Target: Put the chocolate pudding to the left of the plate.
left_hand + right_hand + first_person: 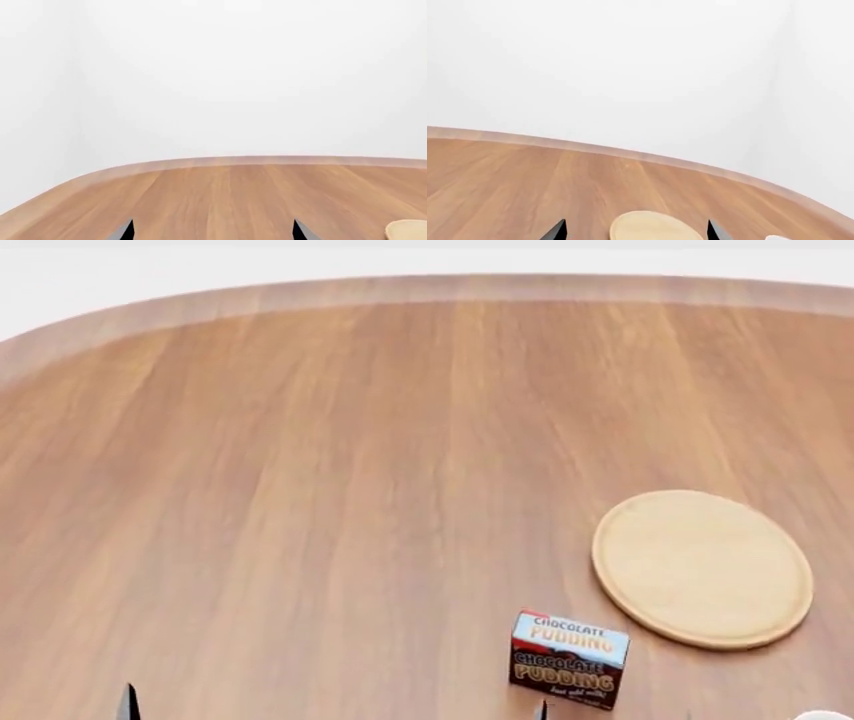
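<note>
With the chocolate pudding (567, 659) sitting untouched near the plate (703, 568), toward the robot and slightly left, both grippers are waiting spread wide, so reaching down to grasp it seems next.

Chocolate pudding (569, 659): dark brown sides, light blue top, orange-white lettering; plate (703, 567): pale beige wood; table (334, 490): brown woodgrain

Only the fingers showed: thin, dark, pointed tips, black with a grey inner face, on the left gripper (213, 231) and the right gripper (636, 231).
</note>
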### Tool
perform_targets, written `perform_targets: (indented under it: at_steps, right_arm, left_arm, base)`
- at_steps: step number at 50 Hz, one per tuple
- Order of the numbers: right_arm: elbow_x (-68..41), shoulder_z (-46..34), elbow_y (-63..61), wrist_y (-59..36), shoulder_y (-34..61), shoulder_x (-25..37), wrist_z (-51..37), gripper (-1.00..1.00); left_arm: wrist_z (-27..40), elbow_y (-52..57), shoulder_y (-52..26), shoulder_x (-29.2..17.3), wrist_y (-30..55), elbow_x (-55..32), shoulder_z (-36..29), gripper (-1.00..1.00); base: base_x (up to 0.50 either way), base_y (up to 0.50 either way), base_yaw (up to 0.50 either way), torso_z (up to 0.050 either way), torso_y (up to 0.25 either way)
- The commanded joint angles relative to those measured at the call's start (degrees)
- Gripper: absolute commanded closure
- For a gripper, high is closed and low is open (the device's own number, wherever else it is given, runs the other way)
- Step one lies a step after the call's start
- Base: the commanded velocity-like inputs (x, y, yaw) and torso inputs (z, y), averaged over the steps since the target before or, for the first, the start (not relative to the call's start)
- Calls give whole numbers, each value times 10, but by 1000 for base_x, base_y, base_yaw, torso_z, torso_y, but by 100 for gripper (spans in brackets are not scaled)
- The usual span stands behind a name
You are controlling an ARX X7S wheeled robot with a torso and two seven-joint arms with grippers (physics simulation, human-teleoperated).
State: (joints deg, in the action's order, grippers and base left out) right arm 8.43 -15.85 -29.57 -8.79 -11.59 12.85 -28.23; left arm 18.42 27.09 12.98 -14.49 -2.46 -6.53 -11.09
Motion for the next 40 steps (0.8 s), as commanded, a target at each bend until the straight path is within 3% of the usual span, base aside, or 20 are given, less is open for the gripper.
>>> perform_targets:
  at_steps: [1, 40]
  right_arm:
    - [-1, -4, 0, -5, 2, 2, -2, -100]
    - [0, -19, -1, -8, 5, 13, -11, -100]
  left_arm:
    - [4, 2, -1, -2, 3, -2, -2, -100]
    - [18, -12, -11, -13, 2, -6, -19, -100]
  base:
    - [293, 0, 0, 0, 0]
    - [295, 0, 0, 0, 0]
